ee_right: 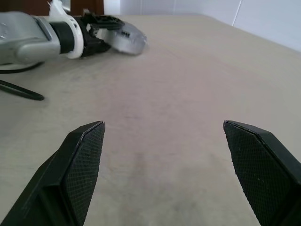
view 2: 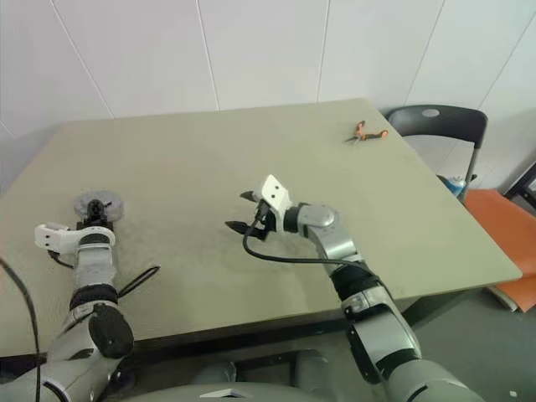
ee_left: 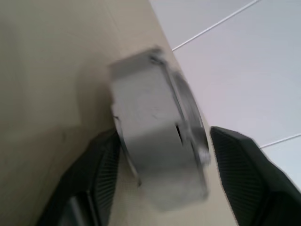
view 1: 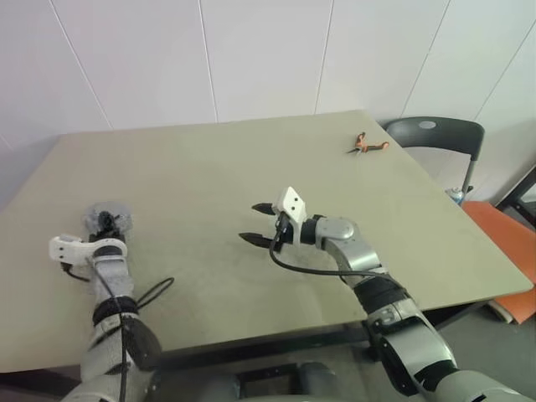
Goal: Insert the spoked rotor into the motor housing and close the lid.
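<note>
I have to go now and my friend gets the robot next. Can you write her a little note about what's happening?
Left end effector: open, one finger either side of the round grey metal unit lying at the table's left edge; one finger looks to touch it, the other stands apart.
Right end effector: open, empty, hovering over mid-table.
Done: the unit looks closed up, lid side showing; I can't see the rotor or windings.
Left: check the lid sits flush, then back the left arm away.
</note>
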